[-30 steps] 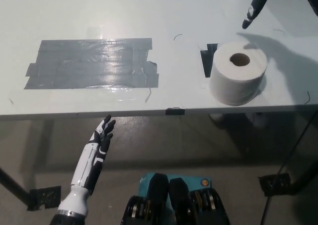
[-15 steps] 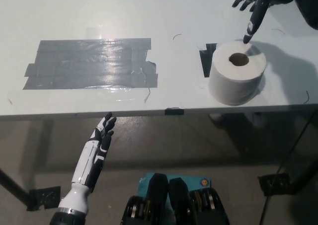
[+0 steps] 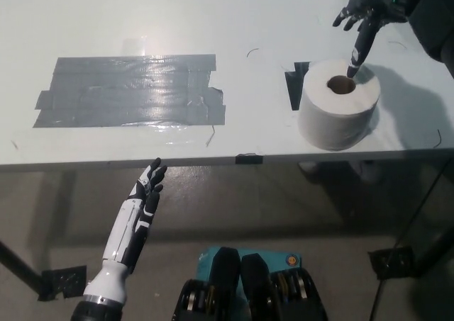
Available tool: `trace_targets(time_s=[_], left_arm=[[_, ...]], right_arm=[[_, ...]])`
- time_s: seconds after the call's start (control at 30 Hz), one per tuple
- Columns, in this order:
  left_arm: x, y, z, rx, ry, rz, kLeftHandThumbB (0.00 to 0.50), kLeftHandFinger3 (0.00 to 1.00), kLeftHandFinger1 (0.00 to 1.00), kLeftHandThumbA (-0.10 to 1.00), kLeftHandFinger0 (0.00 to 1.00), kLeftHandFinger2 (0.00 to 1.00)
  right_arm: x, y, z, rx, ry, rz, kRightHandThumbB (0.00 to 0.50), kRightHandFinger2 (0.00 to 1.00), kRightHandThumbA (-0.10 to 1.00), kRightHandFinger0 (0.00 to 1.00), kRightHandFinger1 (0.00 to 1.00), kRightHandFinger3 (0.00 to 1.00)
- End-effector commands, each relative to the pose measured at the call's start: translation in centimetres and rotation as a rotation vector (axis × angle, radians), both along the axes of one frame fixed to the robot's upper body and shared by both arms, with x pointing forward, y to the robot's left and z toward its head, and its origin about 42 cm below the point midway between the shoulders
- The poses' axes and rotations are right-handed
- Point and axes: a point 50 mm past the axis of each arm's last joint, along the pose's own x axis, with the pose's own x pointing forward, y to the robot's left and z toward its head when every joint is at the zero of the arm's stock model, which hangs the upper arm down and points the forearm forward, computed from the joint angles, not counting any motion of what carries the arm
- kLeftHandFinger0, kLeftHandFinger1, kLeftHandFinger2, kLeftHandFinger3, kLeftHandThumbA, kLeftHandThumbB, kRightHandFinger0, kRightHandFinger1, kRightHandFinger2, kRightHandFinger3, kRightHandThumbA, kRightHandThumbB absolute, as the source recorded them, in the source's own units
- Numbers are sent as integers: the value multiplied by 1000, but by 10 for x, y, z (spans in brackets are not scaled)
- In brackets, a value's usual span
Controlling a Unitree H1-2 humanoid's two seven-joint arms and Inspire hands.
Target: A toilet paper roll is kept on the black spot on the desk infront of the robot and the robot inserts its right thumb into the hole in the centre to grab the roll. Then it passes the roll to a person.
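Right hand (image 3: 370, 13): black, entering from the upper right corner, held above the counter (image 3: 142, 16). Fingers spread apart and grasping nothing; one digit (image 3: 357, 52) points steeply down, its tip at the upper right rim of the centre hole, whether it touches the paper cannot be told.

Toilet paper roll (image 3: 339, 112): white, standing on end near the front right edge of the counter, hole (image 3: 340, 85) facing up. The hole shows a brown cardboard core with nothing inside it. The roll sits partly over the black spot (image 3: 296, 83), of which only a strip shows at the roll's left side.

Counter: pale, glossy surface with a straight front edge. A few thin dark thread-like marks lie scattered on it.

Grey tape patch (image 3: 131, 91): wide rectangle of overlapping strips on the left half of the counter, well apart from the roll.

Small dark tab (image 3: 250, 158): on the front edge of the counter, between the patch and the roll.

Left hand (image 3: 145, 193): white, resting below the front edge of the counter at lower left, fingers extended and apart, holding nothing.
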Motion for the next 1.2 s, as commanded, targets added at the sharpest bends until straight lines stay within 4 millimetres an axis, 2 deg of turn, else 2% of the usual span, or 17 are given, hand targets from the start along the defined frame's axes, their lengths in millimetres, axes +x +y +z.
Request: trace_targets(time_s=[0.0, 0.13, 0.2, 0.37, 0.67, 0.7, 0.8, 0.87, 0.97, 1.07, 1.17], left_arm=[[2, -2, 15, 6, -68, -18, 195, 1000, 1000, 1000, 1000, 1000], [2, -2, 15, 8, -72, -19, 183, 1000, 1000, 1000, 1000, 1000], [2, -2, 14, 5, -74, -18, 184, 1000, 1000, 1000, 1000, 1000], [3, -1, 15, 3, -80, -21, 188, 1000, 1000, 1000, 1000, 1000], [3, -1, 15, 2, -83, -19, 185, 1000, 1000, 1000, 1000, 1000], [2, -1, 16, -1, -86, -19, 179, 1000, 1000, 1000, 1000, 1000], [2, -1, 15, 0, -79, -19, 188, 1000, 1000, 1000, 1000, 1000], [4, -2, 17, 3, -79, -19, 189, 1000, 1000, 1000, 1000, 1000], [3, -2, 17, 4, -77, -20, 191, 1000, 1000, 1000, 1000, 1000], [3, -2, 17, 1, -82, -20, 185, 1000, 1000, 1000, 1000, 1000], [3, -2, 17, -3, -80, -22, 188, 1000, 1000, 1000, 1000, 1000]], right_arm=[[3, 4, 22, 21, -106, -7, 366, 1000, 1000, 1000, 1000, 1000], [4, 4, 17, 33, -149, -24, 392, 1000, 1000, 1000, 1000, 1000], [4, 4, 14, 28, -155, -12, 381, 1000, 1000, 1000, 1000, 1000], [5, 5, 7, 9, -186, 14, 397, 1000, 1000, 1000, 1000, 1000], [4, 6, -7, -2, -156, 31, 346, 1000, 1000, 1000, 1000, 1000], [4, 5, -8, -10, -158, 33, 349, 1000, 1000, 1000, 1000, 1000], [4, 7, -20, -29, -161, 29, 426, 1000, 1000, 1000, 1000, 1000], [4, 6, -23, -11, -162, 25, 429, 1000, 1000, 1000, 1000, 1000], [3, 9, -30, 0, -142, 28, 424, 1000, 1000, 1000, 1000, 1000], [1, 14, -39, 3, -136, 33, 381, 1000, 1000, 1000, 1000, 1000], [1, 19, -44, 16, -142, 31, 375, 1000, 1000, 1000, 1000, 1000]])
